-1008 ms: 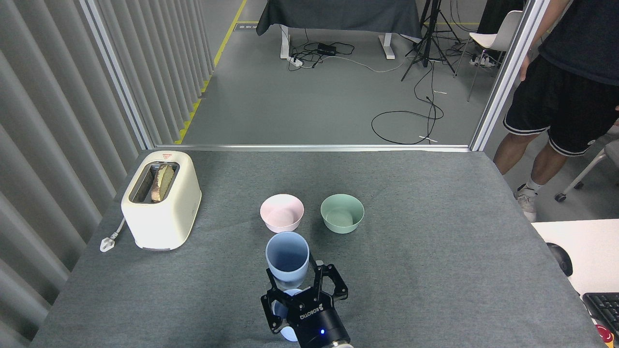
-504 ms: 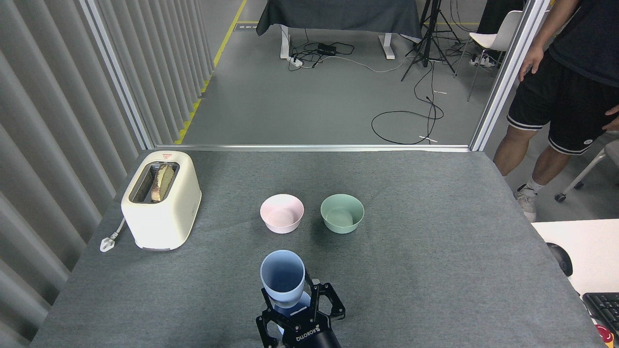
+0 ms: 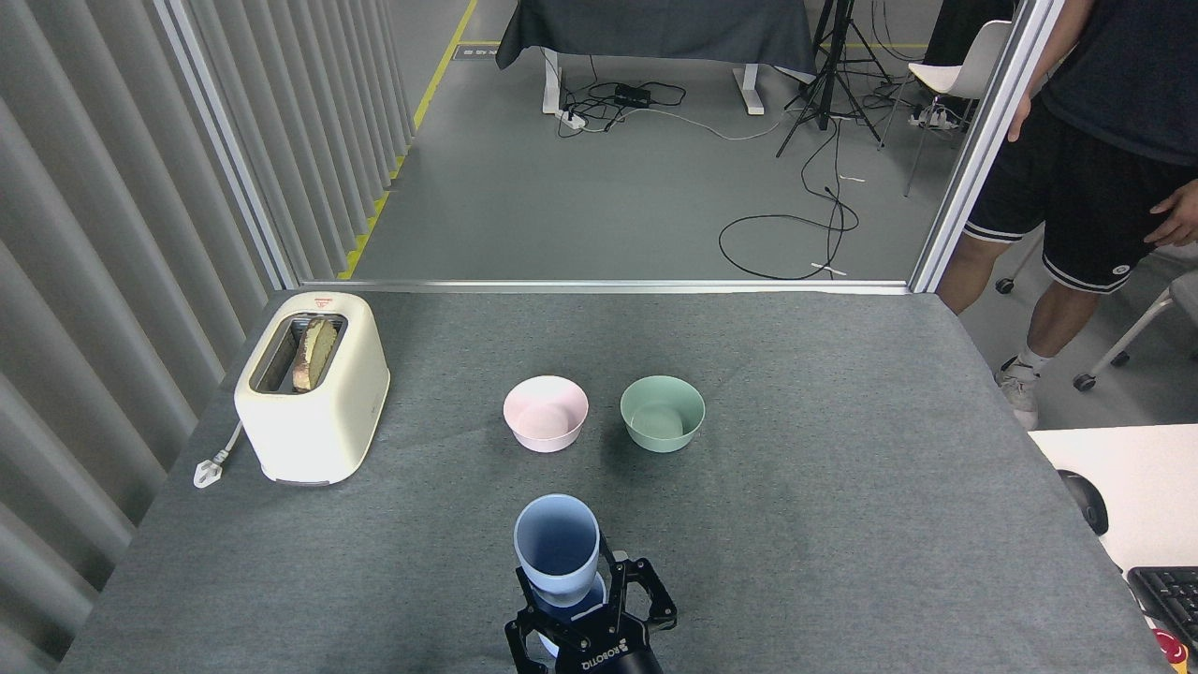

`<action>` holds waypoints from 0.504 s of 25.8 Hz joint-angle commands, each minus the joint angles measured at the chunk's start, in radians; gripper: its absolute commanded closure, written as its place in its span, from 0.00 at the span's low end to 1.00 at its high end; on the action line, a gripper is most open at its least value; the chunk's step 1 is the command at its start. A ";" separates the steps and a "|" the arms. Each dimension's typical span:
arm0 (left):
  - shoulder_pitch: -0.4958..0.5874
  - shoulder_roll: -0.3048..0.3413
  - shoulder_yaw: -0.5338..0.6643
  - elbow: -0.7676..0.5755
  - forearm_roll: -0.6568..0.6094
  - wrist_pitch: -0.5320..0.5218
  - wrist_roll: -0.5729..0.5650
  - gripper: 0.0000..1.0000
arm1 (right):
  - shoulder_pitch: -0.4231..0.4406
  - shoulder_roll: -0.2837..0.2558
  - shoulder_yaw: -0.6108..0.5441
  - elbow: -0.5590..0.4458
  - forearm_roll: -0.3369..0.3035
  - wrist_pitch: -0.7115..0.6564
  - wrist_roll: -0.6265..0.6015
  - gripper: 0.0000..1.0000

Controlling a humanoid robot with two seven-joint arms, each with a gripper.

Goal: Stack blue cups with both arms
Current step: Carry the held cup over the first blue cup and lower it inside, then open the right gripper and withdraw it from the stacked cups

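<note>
From our head view, only one of our arms shows: a black gripper (image 3: 591, 613) with white "ROBOTIQ" lettering rises from the bottom edge, just right of centre, its wrist cut off by the frame, so we cannot tell which arm it belongs to. Its fingers (image 3: 646, 585) point up and away from us, curled around the lower part of an upper blue cup (image 3: 556, 546), and they look pinched on that cup, though the contact itself is hidden behind the cup wall. The upper blue cup stands upright, mouth open toward us, and its base sits inside or right over a second blue cup (image 3: 585, 599), of which only a pale sliver shows between the fingers; we cannot tell how deep it is nested. That makes two blue cups, both directly nearer to us than the pink bowl (image 3: 546, 413). Beyond the upper blue cup we count two bowls, the pink bowl and a mint-green bowl (image 3: 662, 413) just beside it on the right, apart from each other. Well left of the pink bowl stands one cream toaster (image 3: 313, 386) holding one slice of bread (image 3: 312, 353). All rest on the grey table (image 3: 842, 487). Far right of the bowls, off the table, stands one person (image 3: 1086, 178) in dark shorts.
</note>
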 commanded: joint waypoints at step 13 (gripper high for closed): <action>0.000 0.003 0.000 -0.001 0.000 0.000 0.000 0.00 | 0.016 -0.003 -0.005 0.041 -0.003 0.001 -0.014 0.39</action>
